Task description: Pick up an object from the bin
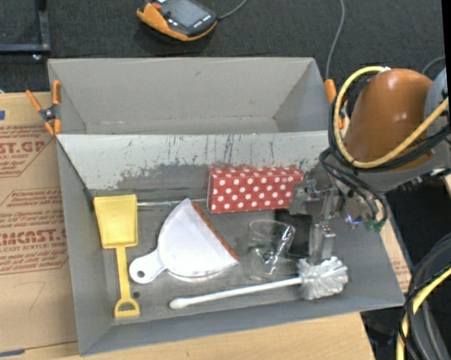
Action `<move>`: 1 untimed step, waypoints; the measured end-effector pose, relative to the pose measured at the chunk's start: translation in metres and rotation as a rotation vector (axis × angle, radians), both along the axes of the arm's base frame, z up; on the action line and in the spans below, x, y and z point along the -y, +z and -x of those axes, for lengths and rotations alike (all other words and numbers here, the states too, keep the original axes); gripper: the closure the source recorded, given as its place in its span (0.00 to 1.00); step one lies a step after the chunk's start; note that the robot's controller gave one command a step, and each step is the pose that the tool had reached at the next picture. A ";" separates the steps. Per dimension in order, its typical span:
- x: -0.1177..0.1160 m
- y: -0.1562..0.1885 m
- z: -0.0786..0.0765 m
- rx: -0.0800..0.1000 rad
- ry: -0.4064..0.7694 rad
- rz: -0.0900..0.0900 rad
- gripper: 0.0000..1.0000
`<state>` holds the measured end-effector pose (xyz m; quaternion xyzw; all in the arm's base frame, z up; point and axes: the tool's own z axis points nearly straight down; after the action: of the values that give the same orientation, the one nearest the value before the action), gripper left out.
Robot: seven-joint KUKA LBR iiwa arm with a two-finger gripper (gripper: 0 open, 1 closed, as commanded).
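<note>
Grey metal bin (180,93), with its items lying loose and mostly apart on the floor. The fingers (322,241) stand low at the arm's end of the bin, pointing down. Whether they are apart or together cannot be told, and nothing is seen clamped between them.

Just beside the fingers, toward the near wall, lies the bristle head of a white brush (250,291). Its long handle runs away from them along that wall. Also just beside the fingers, on the side away from the arm, a clear plastic cup (266,246) lies tipped over. Near the fingers, toward the far wall, rests a red box with white dots (253,189). A white scoop (188,244) and a yellow toy shovel (118,230) lie well apart from them.

Judgement: the low, downward stance suits a top-down grasp, and the brush head or the cup is the nearest candidate.

Risk: bristles give poor purchase, and the tipped cup may roll away.
</note>
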<state>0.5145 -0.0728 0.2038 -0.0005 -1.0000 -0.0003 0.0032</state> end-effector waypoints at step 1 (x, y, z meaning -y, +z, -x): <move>0.000 0.004 -0.002 0.008 0.002 0.001 0.00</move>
<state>0.5162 -0.0724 0.2083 0.0005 -1.0000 0.0002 -0.0008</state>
